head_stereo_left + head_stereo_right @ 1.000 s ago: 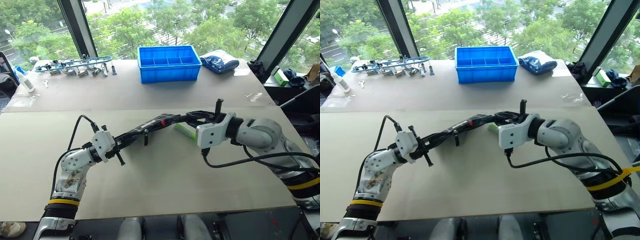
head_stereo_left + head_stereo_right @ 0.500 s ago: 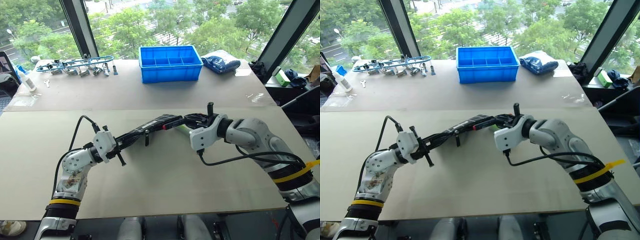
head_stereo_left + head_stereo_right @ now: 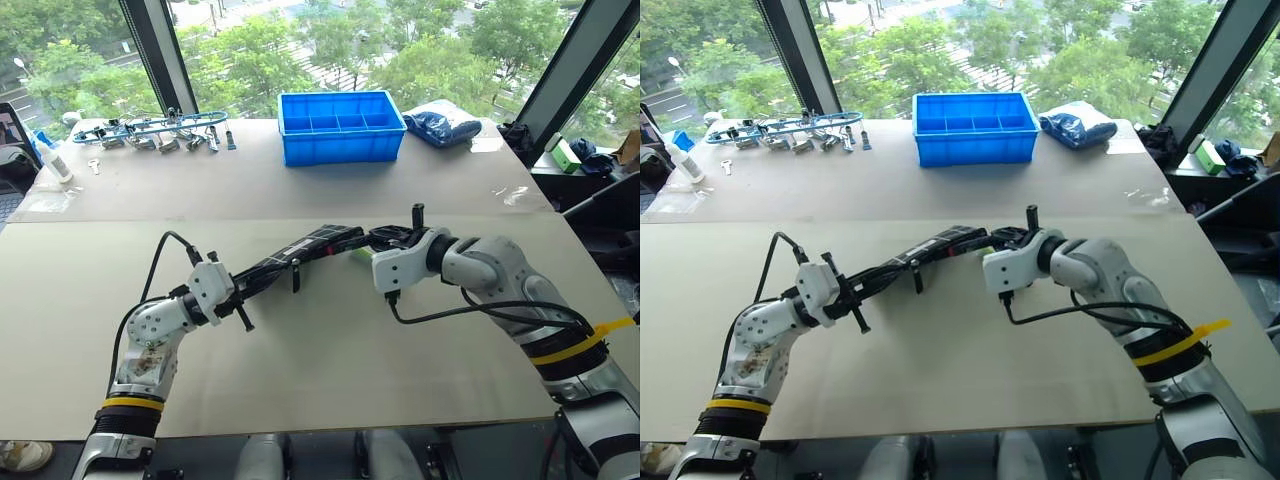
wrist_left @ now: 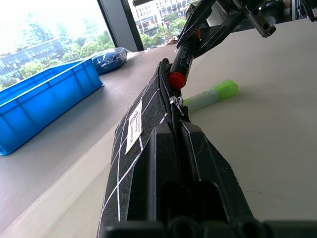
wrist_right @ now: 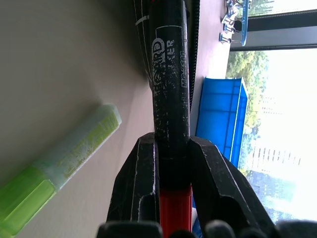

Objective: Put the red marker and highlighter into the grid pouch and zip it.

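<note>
**Marker Meets Pouch Mouth Above the Table**

Left wrist view showed the left gripper (image 3: 243, 291) clamped on one end of the grid pouch (image 4: 143, 130), held above the table (image 3: 330, 370) with its white label facing sideways and its zipper gaping at the far end. The right gripper (image 5: 171, 148) squeezed the red marker (image 5: 170, 89) by its black barrel — the marker's tip sat at the pouch's open mouth. The highlighter (image 4: 212, 94) lay flat on the table just beside that far end, apart from both grippers. A blue bin (image 3: 340, 124) stood well behind.
</note>
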Motion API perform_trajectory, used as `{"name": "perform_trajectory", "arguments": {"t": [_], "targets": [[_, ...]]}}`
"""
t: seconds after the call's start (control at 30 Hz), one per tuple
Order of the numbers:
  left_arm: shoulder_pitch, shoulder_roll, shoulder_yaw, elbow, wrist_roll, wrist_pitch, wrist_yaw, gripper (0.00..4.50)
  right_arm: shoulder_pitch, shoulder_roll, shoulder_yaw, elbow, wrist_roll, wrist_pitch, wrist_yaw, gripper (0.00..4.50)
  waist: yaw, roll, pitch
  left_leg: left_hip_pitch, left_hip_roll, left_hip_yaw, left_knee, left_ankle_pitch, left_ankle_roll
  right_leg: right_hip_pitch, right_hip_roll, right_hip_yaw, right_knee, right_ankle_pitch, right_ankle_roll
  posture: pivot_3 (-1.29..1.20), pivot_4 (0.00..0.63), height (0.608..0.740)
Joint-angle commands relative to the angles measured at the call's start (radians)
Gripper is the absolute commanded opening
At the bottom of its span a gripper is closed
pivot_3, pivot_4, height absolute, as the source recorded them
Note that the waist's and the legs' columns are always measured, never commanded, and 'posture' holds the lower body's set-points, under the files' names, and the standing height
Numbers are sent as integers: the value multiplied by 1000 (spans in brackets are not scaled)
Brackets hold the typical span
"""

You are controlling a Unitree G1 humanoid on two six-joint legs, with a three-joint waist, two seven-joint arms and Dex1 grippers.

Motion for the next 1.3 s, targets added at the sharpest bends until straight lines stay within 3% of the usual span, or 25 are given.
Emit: {"name": "perform_trajectory", "arguments": {"t": [0.03,0.5,0.87,1.07,1.27,1.3], "targets": [[-13,-1,3,-15,-1,-34,-4,0,-35,-7,-47,-21,-6,32,5,562,0,0,0,0,0,0,0,0,0,0,0,0,0,0,0,0,150,740],[-15,-5,2,-11,0,-36,0,0,-24,140,62,-114,-120,88,28,562,0,0,0,0,0,0,0,0,0,0,0,0,1,0,0,0,150,740],[-36,-8,-6,1,-1,-31,-8,0,-83,176,117,54,-145,-102,-91,562,-1,0,0,0,0,0,0,1,-2,0,0,0,1,0,0,0,150,740],[-43,-11,-12,3,-2,-29,-8,0,-95,206,137,150,-80,-210,-102,562,-2,0,0,0,0,0,0,2,-3,0,0,0,1,0,0,0,150,740],[-35,-14,-13,-13,0,-24,-2,0,-94,247,108,193,2,-190,-78,562,-1,0,0,0,0,0,0,2,-3,0,0,0,1,0,0,0,150,740],[-33,-14,-11,-16,0,-23,0,0,-93,247,89,192,32,-173,-64,1036,-1,0,0,0,0,0,0,1,-3,0,0,0,1,0,0,0,150,740]]}}
